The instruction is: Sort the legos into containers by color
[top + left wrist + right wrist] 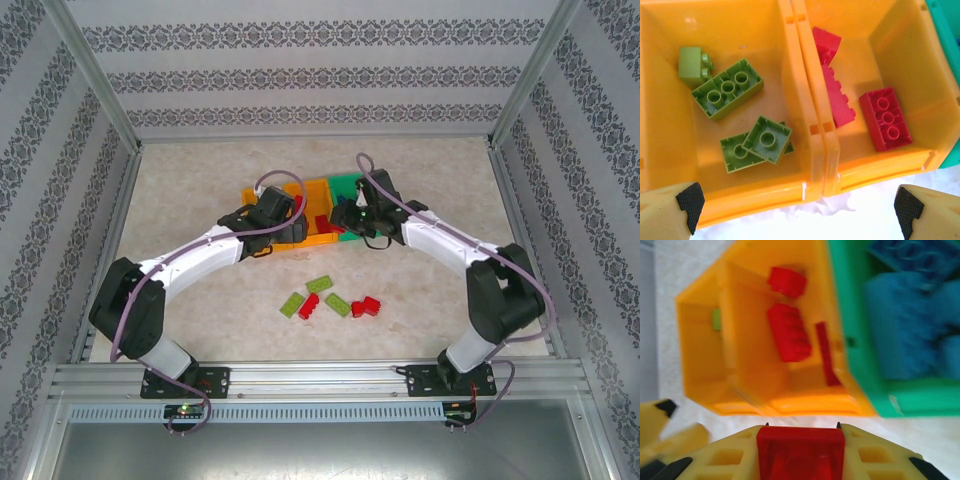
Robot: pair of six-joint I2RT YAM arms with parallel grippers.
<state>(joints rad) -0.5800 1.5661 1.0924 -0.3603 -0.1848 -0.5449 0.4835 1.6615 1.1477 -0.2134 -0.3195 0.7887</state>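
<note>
Right wrist view: my right gripper (801,437) pinches a red lego (800,457). Just ahead, the middle orange bin (700,360) holds 3 red bricks (789,332); the green bin (860,370) to its right holds blue bricks (900,325). My left gripper (797,207) gapes wide at the near rim of the left orange bin (660,150), 4 lime bricks (727,87) inside.

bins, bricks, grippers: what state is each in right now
left orange plastic bin, holding lime green bricks
middle orange plastic bin, holding red bricks
green plastic bin, holding blue bricks
left gripper, open, empty
right gripper, shut on a red studded brick
loose bricks on table, unsorted
</note>
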